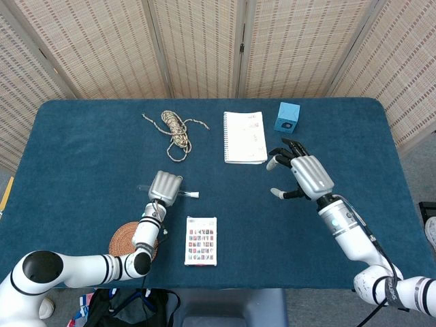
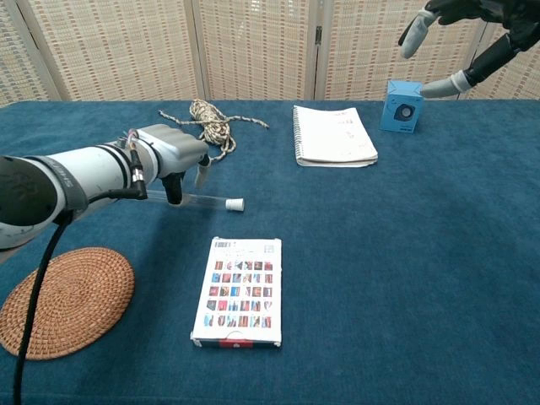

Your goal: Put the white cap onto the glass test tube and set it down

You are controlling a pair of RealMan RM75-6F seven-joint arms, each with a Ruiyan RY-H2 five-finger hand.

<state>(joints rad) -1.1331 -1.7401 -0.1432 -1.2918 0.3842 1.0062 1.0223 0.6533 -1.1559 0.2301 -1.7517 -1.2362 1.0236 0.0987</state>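
You are nearly through: the white cap [image 2: 235, 204] already sits on the end of the glass test tube [image 2: 196, 199], so all that looks left is to finish setting the tube down and let go. Your left hand [image 2: 173, 152] is low over the blue table [image 2: 396, 253] with its fingers opening off the tube near the middle, so that the tube lies roughly level beneath the palm and its capped end pokes out on the side toward your other arm. From the chest view the tube looks at or just above the cloth; I cannot tell whether it is actually touching. Just in front of that hand, on your near side, lies the card pack [image 2: 239, 290], and to the left of the pack is the woven coaster [image 2: 63, 299]; the coiled rope [image 2: 211, 124] sits beyond the hand. Your right hand [image 1: 305, 174] is well apart from all this, raised above the table with its fingers spread wide and holding nothing, close to the notebook [image 1: 244, 137] and the small blue cube [image 1: 287, 117].
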